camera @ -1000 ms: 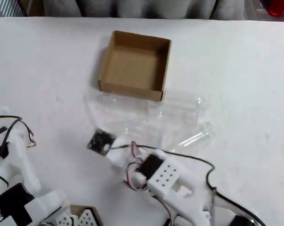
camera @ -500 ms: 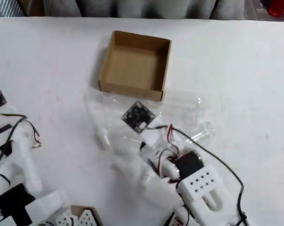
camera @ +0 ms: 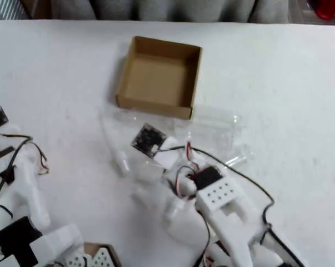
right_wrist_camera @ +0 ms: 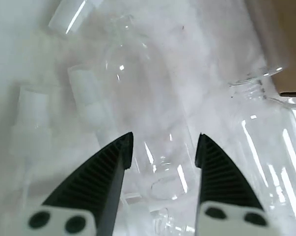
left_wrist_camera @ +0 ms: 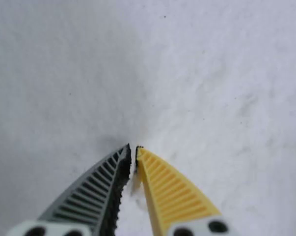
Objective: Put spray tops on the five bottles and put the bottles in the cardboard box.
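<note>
Cardboard box (camera: 159, 78), one, clear bottles (right_wrist_camera: 273, 147) beside it, uncountable, three white tops (right_wrist_camera: 86, 93), right gripper (right_wrist_camera: 165, 137) apart, left gripper (left_wrist_camera: 133, 147) together.

A white table (camera: 289, 83) runs back to grey folded fabric (camera: 156, 8), a red object (camera: 331, 8) at its far corner.

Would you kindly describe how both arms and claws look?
The left arm and right arm are white with black and red cables. The left claw has one grey and one yellow ribbed finger; the right claw has two black ribbed ones.
</note>
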You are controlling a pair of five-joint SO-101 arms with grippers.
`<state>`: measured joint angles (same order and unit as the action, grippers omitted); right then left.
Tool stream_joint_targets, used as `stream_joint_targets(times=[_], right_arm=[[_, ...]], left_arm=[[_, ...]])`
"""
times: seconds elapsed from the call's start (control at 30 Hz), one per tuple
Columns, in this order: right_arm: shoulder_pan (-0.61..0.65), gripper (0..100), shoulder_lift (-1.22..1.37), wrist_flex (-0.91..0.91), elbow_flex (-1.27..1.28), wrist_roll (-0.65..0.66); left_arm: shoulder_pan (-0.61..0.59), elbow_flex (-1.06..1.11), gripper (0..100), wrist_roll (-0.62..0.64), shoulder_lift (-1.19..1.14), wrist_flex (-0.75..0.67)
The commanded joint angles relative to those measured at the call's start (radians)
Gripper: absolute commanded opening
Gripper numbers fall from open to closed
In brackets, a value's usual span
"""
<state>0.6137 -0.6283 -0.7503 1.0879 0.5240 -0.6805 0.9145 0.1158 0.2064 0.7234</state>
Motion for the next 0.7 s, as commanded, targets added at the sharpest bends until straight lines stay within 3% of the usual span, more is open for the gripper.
stream_joint_targets(times=[0.0, 0.13, 0.4, 0.6, 0.67], right_arm=[[-0.013, 21.1, 0.087, 0.027, -0.084, 0.014], [-0.019, 25.5, 0.206, 0.081, -0.124, 0.015], [-0.007, 25.0, 0.367, 0.102, -0.216, 0.012], [0.008, 0.5, 0.449, 0.091, -0.307, -0.069], [0.013, 4.3, 0.460, 0.042, -0.354, -0.143]], left_arm=[[0.013, -0.021, 3, -0.011, 0.054, 0.008], [0.012, -0.021, 3, -0.011, 0.054, 0.008], [0.012, -0.020, 3, -0.011, 0.053, 0.008], [0.012, -0.021, 3, -0.011, 0.048, 0.006], [0.012, -0.021, 3, -0.011, 0.048, 0.006]])
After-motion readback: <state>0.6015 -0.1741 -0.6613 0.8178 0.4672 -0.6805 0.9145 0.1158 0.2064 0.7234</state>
